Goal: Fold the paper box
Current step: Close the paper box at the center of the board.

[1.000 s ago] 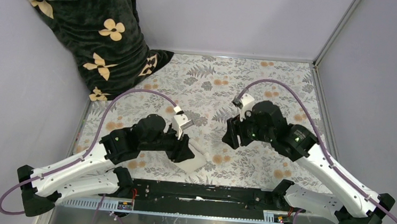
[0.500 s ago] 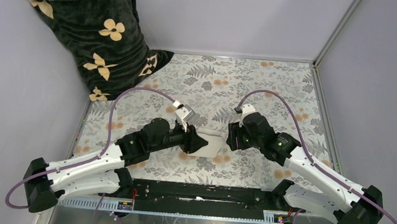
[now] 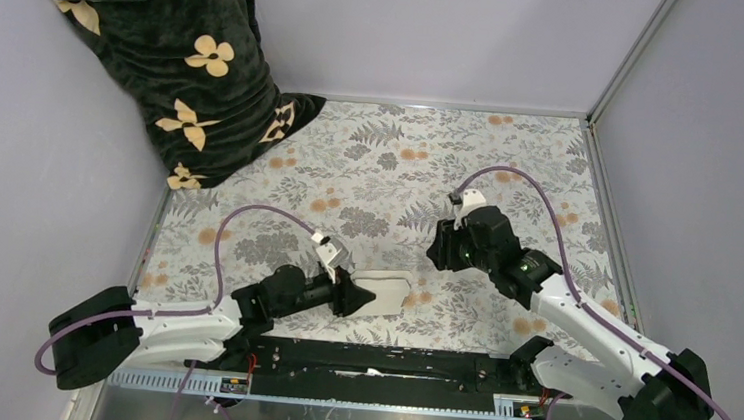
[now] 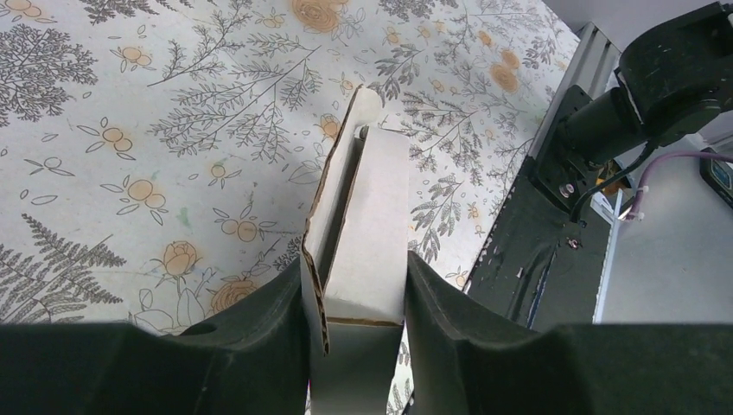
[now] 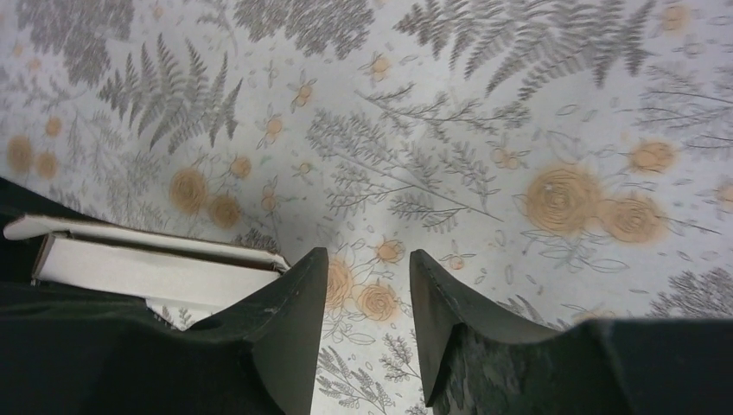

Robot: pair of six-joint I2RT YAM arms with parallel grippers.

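Note:
The paper box (image 3: 385, 292) is white cardboard, partly folded and flattened, with one flap standing out along its side. My left gripper (image 3: 349, 295) is shut on its near end and holds it low over the table. In the left wrist view the paper box (image 4: 361, 207) sits edge-on between the two dark fingers (image 4: 268, 320) of the left gripper (image 4: 356, 298). My right gripper (image 3: 440, 252) hovers to the right of the box, apart from it. In the right wrist view the right gripper (image 5: 368, 264) is open over bare cloth, with the paper box (image 5: 147, 266) off to the left.
A floral cloth (image 3: 403, 152) covers the table. A dark flower-patterned fabric bundle (image 3: 174, 64) fills the back left corner. The black mounting rail (image 3: 376, 361) runs along the near edge, close to the box. A metal frame post (image 3: 606, 178) borders the right side.
My left arm has come down, carrying the box lower over the table. The right gripper's jaws have narrowed and it stays off to the right.

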